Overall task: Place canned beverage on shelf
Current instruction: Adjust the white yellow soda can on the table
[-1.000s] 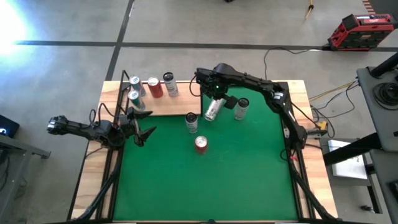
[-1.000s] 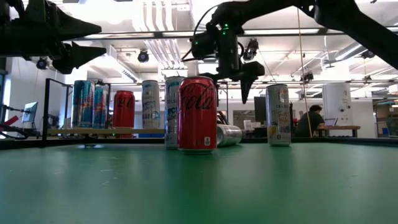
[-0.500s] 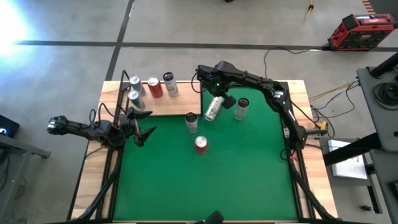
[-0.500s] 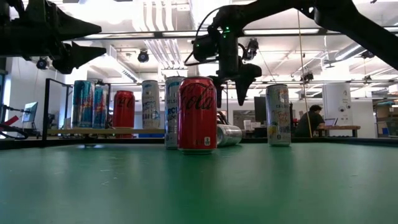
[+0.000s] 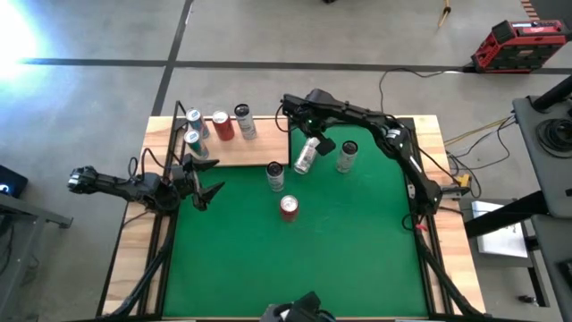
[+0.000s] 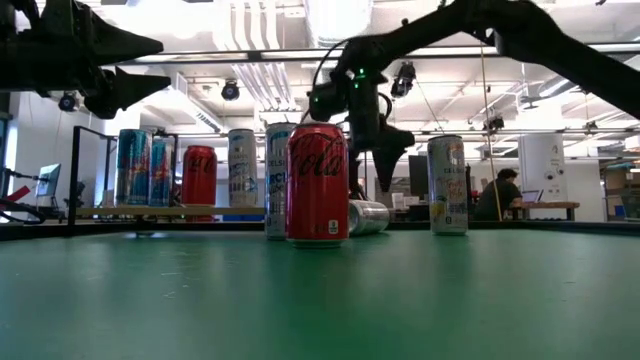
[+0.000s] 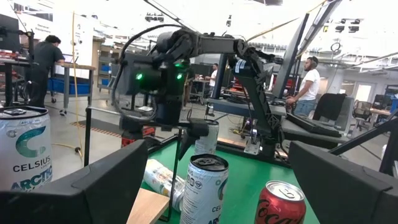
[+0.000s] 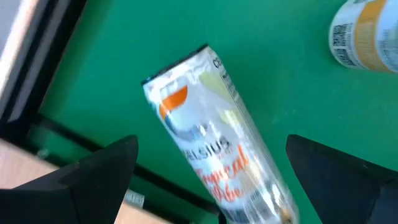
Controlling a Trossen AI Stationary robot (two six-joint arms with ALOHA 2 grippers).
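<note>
- The right arm's jaws (image 8: 211, 180) are spread wide, one dark finger on either side of the silver-and-orange drink can lying on its side (image 8: 214, 140). They straddle it without pinching, a pose that reads as lining up a grasp across the can's narrow width.
- In the high view that tipped can (image 5: 306, 156) lies just above centre frame on the large green mat (image 5: 357, 241), just right of the shelf's corner. It probably has to be lifted and stood upright before it can go on the board.
- The shelf, a flat light-wood board edged with thin black rods (image 5: 241, 152), sits in the upper left of the mat area. It carries four upright cans: two pale blue, one red and one silver. They are bunched at its far-left end, which leaves bare wood nearer the right arm for more.
- Three more cans stand on the mat: a silver one (image 5: 275, 175) at the board's lower right corner, a red cola can (image 5: 289, 207) below it, and a white one (image 5: 347, 156) to the right.
- The left arm's jaws (image 5: 207, 179) also stand apart and hold nothing, parked at the left edge of the bench (image 5: 134, 259) by the shelf, apparently waiting.
</note>
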